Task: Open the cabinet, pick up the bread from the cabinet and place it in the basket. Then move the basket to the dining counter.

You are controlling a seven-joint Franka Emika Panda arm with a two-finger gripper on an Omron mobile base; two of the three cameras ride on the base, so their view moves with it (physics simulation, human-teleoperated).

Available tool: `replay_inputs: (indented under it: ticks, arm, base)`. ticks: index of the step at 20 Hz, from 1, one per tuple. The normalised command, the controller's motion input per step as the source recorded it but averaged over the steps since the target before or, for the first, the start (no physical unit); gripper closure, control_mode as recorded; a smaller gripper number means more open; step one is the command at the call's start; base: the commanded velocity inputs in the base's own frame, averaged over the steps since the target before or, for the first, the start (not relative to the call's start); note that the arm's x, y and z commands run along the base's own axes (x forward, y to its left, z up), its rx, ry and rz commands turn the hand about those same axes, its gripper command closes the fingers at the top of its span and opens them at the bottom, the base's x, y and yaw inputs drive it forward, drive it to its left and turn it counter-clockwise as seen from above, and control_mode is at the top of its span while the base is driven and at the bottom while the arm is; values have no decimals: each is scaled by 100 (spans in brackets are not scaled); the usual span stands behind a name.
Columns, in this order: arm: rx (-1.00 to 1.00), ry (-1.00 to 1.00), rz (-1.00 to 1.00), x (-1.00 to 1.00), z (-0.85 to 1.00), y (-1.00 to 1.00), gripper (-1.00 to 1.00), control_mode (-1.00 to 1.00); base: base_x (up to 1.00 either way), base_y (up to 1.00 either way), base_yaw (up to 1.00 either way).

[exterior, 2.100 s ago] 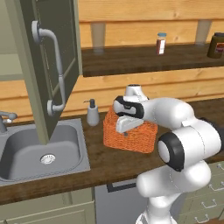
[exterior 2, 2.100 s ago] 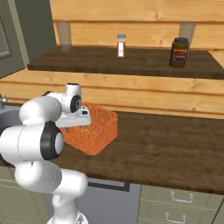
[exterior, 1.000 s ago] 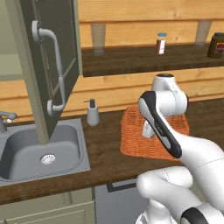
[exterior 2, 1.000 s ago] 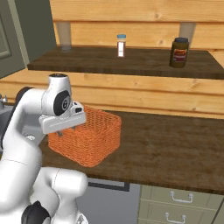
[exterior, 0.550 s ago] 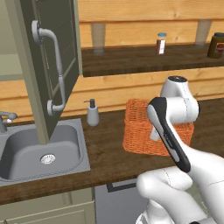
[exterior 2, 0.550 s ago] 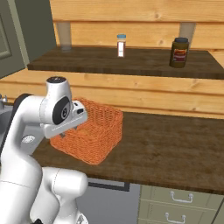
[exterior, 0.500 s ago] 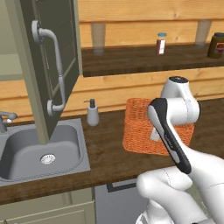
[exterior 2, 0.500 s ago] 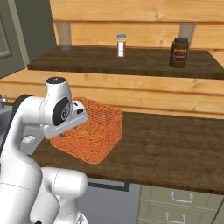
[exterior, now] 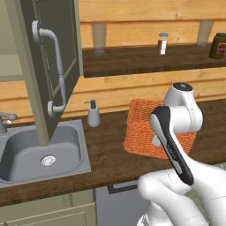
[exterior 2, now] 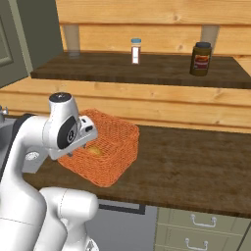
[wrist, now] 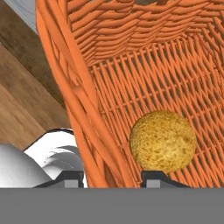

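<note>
Now that the basket [exterior 2: 105,149] has slid away from the sink [exterior: 42,150] along the bench [exterior 2: 196,162] and tipped up off it, your carry has begun. The tool [wrist: 111,177] pinches the basket's near wall between narrowed jaws; the bread [wrist: 162,141] lies inside. The cabinet [exterior: 48,66] stands open.

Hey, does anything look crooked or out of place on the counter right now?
Yes: the orange woven mesh basket sits tipped, one side lifted off the dark wood counter, its wall between the end effector fingertips. The small round golden-brown bun lies inside it. The olive-grey cabinet door hangs open above the sink.
</note>
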Motion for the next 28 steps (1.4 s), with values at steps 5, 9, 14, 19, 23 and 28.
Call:
replay_inputs:
  ticks: [5,9,14,19,23,28]
  arm:
    - [0,0,0,0,0,0,100,-100]
    - [0,0,0,-1,0,0,100,100]
    - [0,0,0,0,0,0,100,100]
    - [0,0,0,0,0,0,100,100]
    - [0,0,0,0,0,0,100,100]
    - [0,0,0,0,0,0,100,100]
  base:
    - [0,0,0]
    - [-13,0,0]
    - [-100,0,0]
    - [-100,-1,-4]
    - [-41,18,-69]
    - [0,31,-92]
